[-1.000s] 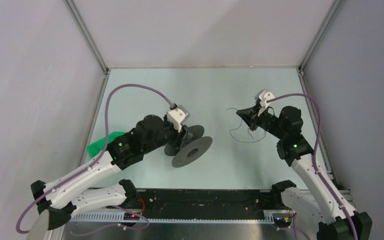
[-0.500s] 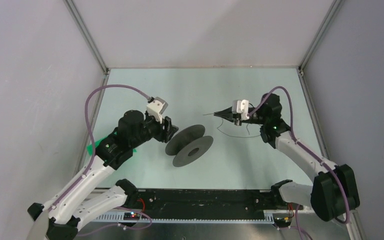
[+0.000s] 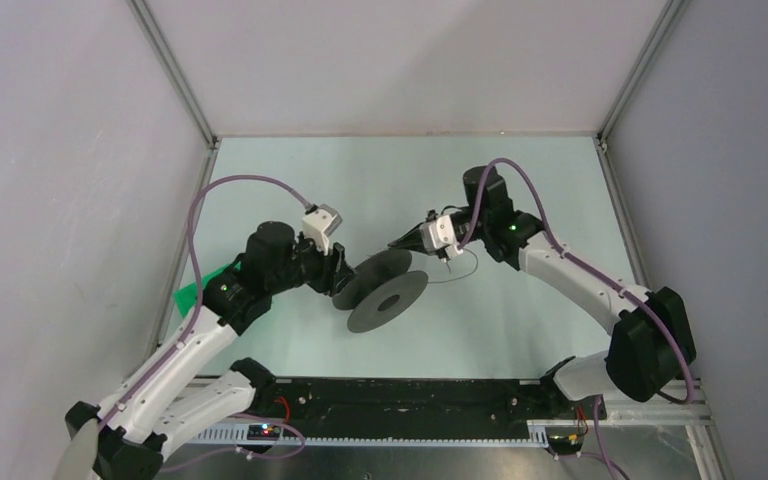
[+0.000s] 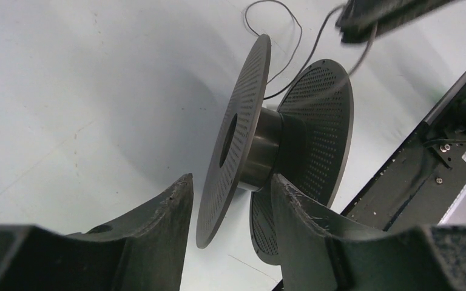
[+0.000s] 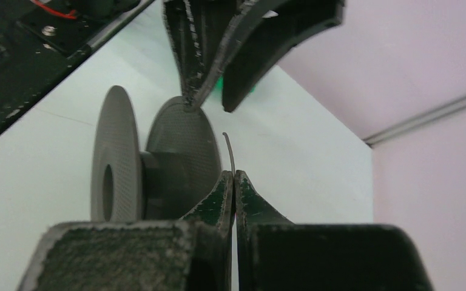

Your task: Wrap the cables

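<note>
Pale-green table (image 3: 520, 170): tilted spool (image 3: 385, 290), one flange between the released left gripper (image 3: 343, 272) jaws; right gripper (image 5: 235, 176) clenched on cable (image 5: 228, 148); green scrap (image 3: 203, 287) beside left arm.

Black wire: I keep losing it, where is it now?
Top view, near table centre: the wire end is pinched in the right claw beside the spool, slack trailing on the table.

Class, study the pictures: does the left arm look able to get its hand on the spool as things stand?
Probably yes. The left hand is open right at the spool, its fingers either side of the near flange.
</note>
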Controlling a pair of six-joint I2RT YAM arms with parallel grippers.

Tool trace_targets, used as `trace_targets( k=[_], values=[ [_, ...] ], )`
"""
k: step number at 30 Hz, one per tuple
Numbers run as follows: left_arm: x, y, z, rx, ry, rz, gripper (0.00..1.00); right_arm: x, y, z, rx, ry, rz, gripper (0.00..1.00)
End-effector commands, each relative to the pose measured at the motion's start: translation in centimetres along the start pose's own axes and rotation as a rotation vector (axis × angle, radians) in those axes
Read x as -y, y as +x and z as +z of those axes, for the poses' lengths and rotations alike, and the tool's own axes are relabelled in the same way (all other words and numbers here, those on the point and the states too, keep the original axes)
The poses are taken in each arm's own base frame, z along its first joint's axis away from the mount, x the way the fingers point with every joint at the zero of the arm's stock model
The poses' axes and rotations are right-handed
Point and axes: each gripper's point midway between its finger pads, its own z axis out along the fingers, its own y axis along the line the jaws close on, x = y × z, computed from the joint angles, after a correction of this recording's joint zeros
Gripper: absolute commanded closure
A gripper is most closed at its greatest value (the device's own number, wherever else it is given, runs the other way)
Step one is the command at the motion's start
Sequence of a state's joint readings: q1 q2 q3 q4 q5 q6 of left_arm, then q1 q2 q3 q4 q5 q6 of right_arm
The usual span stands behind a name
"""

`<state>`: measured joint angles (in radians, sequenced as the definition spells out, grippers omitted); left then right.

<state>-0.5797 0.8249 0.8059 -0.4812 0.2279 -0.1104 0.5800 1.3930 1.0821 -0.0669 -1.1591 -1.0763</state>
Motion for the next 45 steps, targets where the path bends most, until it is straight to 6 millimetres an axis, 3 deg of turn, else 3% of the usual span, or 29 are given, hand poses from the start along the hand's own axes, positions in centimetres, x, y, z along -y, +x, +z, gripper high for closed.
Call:
trace_targets(
  k=[1,9,17,24,34,45],
  values=[
    [1.5,-1.3,0.0,0.021,0.087,-0.038,0.46,-1.3,-0.3,1.7,0.008,-0.079,-0.02,1.0],
    [1.6,-0.7,0.4,-0.003,0.106,-0.031,0.45,-3.1,2.2,3.2,-0.051,-0.153,0.03,1.0],
    [2.1,-0.9,1.5,-0.028,0.151,-0.014,0.45,-3.4,4.8,3.9,-0.135,-0.135,0.125,1.0],
    [1.3,-0.9,2.6,-0.052,0.13,0.019,0.48,-3.5,5.9,4.0,-0.186,-0.114,0.184,1.0],
    [1.1,-1.0,3.1,-0.047,0.125,0.028,0.49,-3.8,4.9,5.0,-0.143,-0.13,0.196,1.0],
    [1.3,-1.1,2.6,-0.029,0.133,0.044,0.46,-1.5,4.0,5.5,-0.13,-0.023,0.27,1.0]
  ],
)
